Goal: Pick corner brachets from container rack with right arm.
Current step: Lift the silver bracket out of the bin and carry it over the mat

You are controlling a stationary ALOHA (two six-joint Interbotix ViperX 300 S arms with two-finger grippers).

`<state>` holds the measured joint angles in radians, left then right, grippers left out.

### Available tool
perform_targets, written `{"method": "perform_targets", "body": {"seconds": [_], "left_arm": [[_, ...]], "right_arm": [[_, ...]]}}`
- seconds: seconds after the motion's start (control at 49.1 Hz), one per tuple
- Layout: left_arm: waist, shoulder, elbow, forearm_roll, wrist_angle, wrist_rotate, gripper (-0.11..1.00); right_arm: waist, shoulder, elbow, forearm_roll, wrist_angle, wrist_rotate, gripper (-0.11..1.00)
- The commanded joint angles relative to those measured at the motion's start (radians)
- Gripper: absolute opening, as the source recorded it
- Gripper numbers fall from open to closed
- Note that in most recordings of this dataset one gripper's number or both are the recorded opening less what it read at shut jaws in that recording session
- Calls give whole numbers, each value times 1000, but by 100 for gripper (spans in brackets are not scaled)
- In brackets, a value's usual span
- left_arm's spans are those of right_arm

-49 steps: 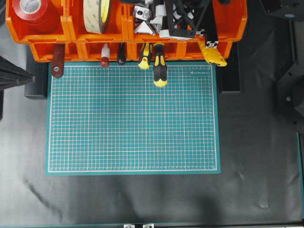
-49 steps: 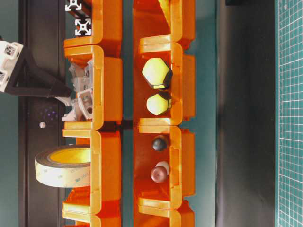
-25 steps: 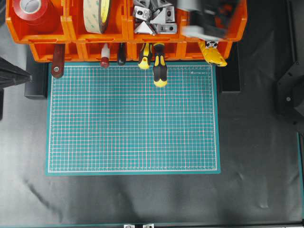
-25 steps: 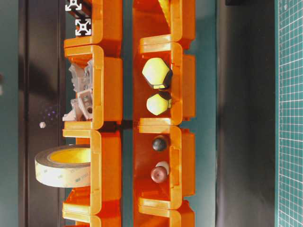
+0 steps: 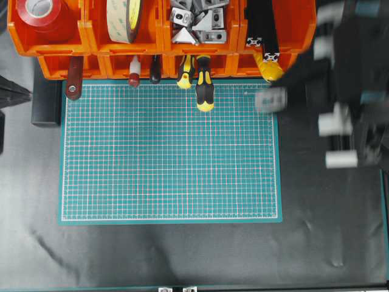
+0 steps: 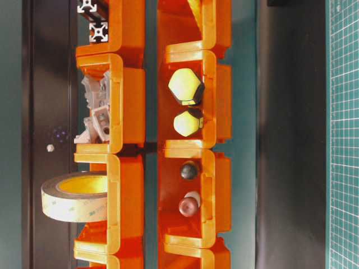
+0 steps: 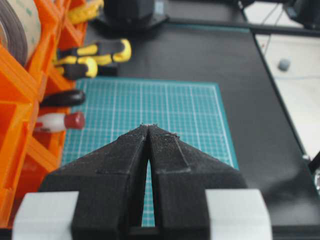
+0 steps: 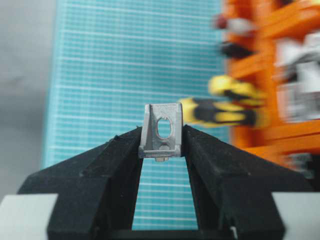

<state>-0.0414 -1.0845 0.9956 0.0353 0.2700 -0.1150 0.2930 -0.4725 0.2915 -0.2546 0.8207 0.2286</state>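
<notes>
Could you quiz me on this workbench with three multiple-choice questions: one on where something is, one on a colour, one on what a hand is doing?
1. Where are the loose corner brackets stored?
A. on the green mat
B. in an upper orange rack bin
C. on the black table cover

2. What colour is the tape roll in the rack's far left bin?
A. red
B. blue
C. white

3. What is the right hand doing?
A. gaping open, holding nothing
B. clamped on a screwdriver
C. gripping one bracket

Answers: 1 B, overhead they sit in a top bin. 2 A, it looks red. 3 C, the right wrist view shows a bracket pinched between the fingers.
</notes>
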Motion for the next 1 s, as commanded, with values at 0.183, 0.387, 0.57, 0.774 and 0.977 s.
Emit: {"method": "perform_targets", "body": {"seconds": [0.183,0.387,0.57,0.774,0.977], "left_arm": [[0,-2,-34,3,-3,5,0],[2,2,-32,5,-8,21,0],[-9,0,-32,5,-21,26,0],[-26,18,-28,5,-28,31,0],[-38,31,-23,5,-21,35,0]], "right_arm": [[103,46,163,-3,-221,181,23],[115,183,163,-3,-255,192,23],[89,324,137,-3,-311,192,23],[35,465,92,-5,-356,190,23],[-8,554,37,-6,-379,184,23]]}}
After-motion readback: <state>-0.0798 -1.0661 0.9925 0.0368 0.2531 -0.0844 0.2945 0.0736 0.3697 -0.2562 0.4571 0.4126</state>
